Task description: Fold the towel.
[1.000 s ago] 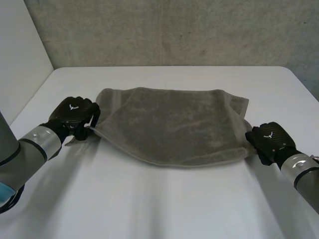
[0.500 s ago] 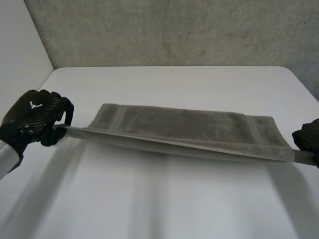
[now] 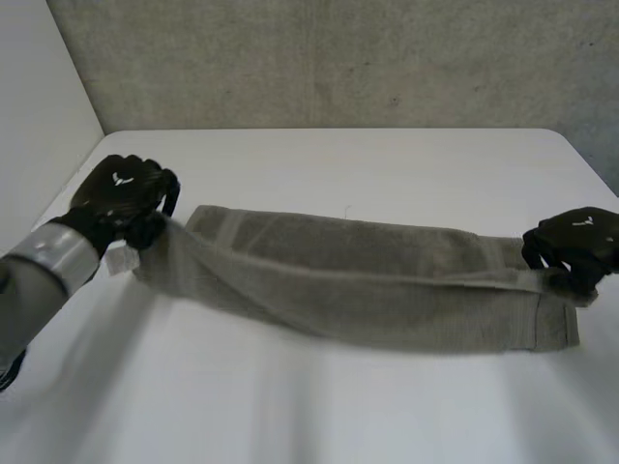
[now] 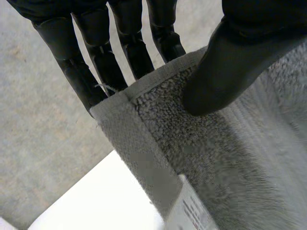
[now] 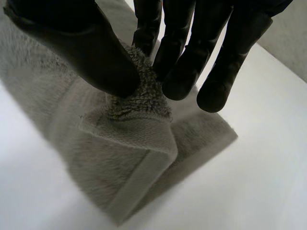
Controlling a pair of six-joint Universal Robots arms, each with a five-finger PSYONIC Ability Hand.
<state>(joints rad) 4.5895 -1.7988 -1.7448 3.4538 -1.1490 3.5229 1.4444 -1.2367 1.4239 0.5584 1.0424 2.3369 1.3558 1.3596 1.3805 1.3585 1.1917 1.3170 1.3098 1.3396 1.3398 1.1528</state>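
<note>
A grey towel [image 3: 368, 290] lies stretched across the white table [image 3: 319, 406], its upper layer lifted at both ends. At the towel's left corner my left hand [image 3: 121, 198] pinches the cloth; in the left wrist view the thumb [image 4: 230, 72] presses the towel [image 4: 225, 163] against the fingers [image 4: 96, 72]. My right hand [image 3: 575, 246] holds the right corner; in the right wrist view thumb [image 5: 91, 57] and fingers [image 5: 187, 72] pinch a bunched corner of the towel [image 5: 129, 148] above the lower layer.
A concrete wall [image 3: 338, 58] runs behind the table's far edge. A white label [image 4: 192, 213] hangs at the towel's hem near my left hand. Bare tabletop lies in front of and behind the towel.
Both hands moved away from me with the held corners and came higher. The lifted layer is still held up in the air, with the far part of the towel uncovered behind it.
</note>
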